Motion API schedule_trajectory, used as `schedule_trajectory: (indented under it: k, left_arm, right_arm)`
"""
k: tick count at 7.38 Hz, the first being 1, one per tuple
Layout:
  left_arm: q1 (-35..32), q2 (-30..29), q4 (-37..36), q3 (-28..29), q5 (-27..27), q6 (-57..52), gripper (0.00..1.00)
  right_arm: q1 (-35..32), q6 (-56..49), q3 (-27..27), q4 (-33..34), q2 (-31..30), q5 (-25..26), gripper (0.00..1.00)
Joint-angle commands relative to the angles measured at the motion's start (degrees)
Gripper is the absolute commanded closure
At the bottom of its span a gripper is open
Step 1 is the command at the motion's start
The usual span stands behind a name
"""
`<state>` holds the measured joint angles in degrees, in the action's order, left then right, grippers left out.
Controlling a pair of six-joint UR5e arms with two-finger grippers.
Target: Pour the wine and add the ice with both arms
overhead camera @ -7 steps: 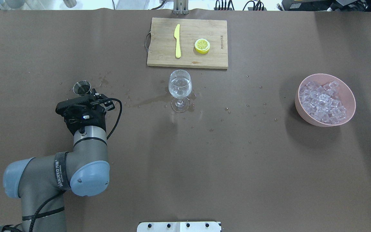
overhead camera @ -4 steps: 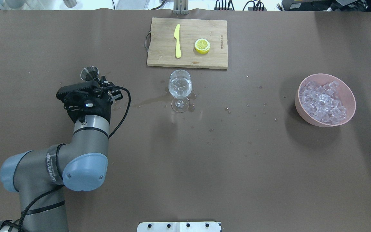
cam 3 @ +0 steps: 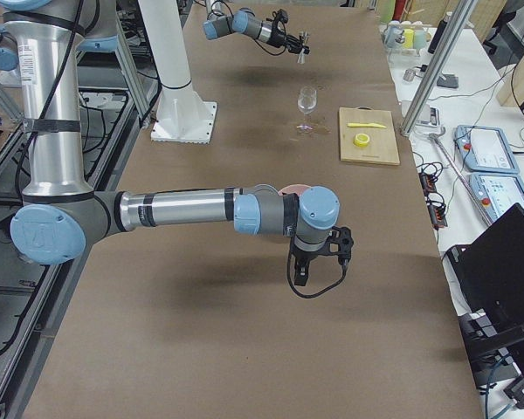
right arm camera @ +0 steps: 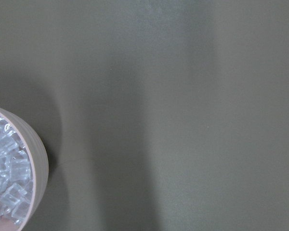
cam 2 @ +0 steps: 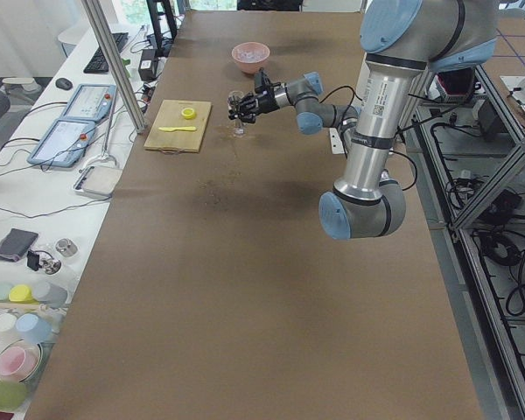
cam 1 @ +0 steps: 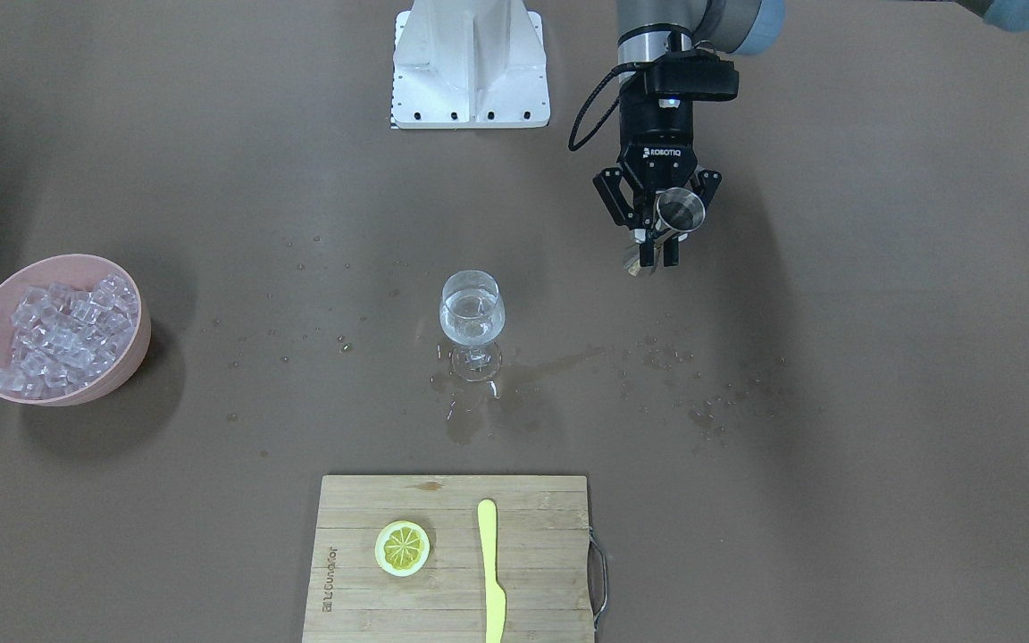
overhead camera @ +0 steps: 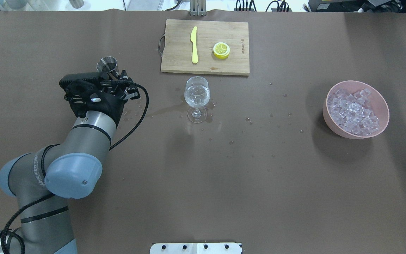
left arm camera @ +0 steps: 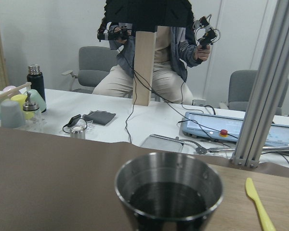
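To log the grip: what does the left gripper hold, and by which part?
The left gripper holds a small metal cup by its side wall, below the rim.

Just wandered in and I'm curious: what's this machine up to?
The left gripper is clamped on a small steel cup, held in the air to one side of the wine glass, which already contains clear liquid. The ice sits in its pink bowl, none visible in the glass. The right arm hangs above the table near that bowl.

A matte brown worktop [overhead camera: 224, 176] fills the overhead frame — in the left wrist view, a grey padded office chair [left arm camera: 89, 60] at left, plain white wall [left arm camera: 53, 29] behind.
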<state>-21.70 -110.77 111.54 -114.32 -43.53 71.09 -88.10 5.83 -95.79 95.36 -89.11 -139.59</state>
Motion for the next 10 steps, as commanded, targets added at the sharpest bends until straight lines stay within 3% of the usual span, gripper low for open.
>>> schedule_trajectory:
  k: [1, 2, 5, 10]
  left_arm:
    - [-1.33, 0.11, 3.95, 0.41, -2.96, -6.84, 1.0]
    - [-1.33, -0.58, 4.04, 0.24, -3.49, -8.67, 1.0]
    - [-3.44, -1.47, 5.18, -0.21, -21.45, -20.34, 1.0]
    - [-5.11, -5.06, 0.11, 0.41, -32.13, -27.76, 1.0]
  right_arm:
    - [0.3, 0.15, -0.01, 0.0, 0.25, -0.6, 0.0]
    - [0.47, 0.15, -0.1, 0.0, 0.34, -0.6, 0.0]
    - [0.82, 0.59, -0.1, 0.0, 0.34, -0.6, 0.0]
    - [1.0, 0.59, -0.18, -0.09, 0.34, -0.69, 0.0]
